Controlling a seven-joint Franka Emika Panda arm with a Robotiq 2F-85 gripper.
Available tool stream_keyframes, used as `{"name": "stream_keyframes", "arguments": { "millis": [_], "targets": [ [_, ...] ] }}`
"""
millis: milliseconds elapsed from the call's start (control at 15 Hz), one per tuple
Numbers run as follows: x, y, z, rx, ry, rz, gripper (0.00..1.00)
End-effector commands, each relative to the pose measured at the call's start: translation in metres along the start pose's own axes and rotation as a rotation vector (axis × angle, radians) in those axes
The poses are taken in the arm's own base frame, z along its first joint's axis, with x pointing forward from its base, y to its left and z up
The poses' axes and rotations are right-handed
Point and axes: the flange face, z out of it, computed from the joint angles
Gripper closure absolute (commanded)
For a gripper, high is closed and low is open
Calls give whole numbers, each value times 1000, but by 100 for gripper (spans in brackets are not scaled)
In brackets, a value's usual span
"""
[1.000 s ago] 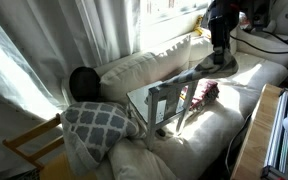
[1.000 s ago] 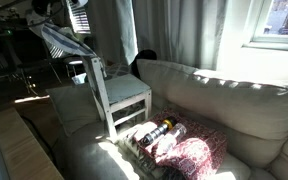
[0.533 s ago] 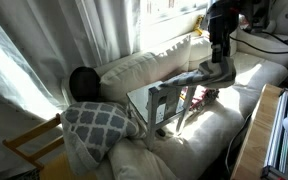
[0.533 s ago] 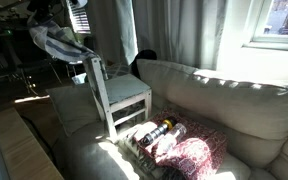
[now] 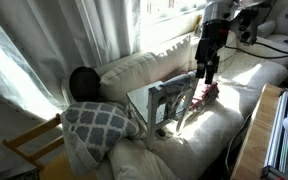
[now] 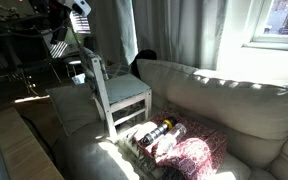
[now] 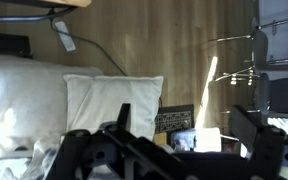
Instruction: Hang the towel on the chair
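In the wrist view the gripper (image 7: pixel 186 112) is seen spread wide, with no cloth between its fingers. In an exterior view the towel (image 6: pixel 58 42) is found just left of the gripper, bunched at the top rail of the chair (image 6: pixel 119 92) and hanging downward behind the back (whether it truly rests on the rail cannot be told). A straight upward retreat is judged safest. On the sofa (image 6: pixel 224 100) a red patterned cloth (image 6: pixel 136 140) is seen, with what looks like a bottle (image 6: pixel 162 128) lying on it.
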Motion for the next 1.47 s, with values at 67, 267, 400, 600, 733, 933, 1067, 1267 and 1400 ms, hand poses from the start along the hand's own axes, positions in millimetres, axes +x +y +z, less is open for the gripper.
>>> {"name": "stream_keyframes", "arguments": {
  "millis": [67, 267, 400, 600, 733, 933, 1067, 1267, 1400],
  "targets": [
    [11, -17, -23, -114, 204, -117, 0],
    [12, -34, -51, -193, 238, -188, 0],
    [12, -43, -68, -241, 203, -216, 0],
    [13, -55, -89, -316, 181, -242, 0],
    [15, -62, -99, -354, 168, -243, 0],
    [22, -68, -112, -402, 233, -217, 0],
    [24, -69, -115, -427, 247, -194, 0],
    [22, -71, -115, -408, 238, -209, 0],
    [22, -71, -116, -413, 240, -204, 0]
  ]
}}
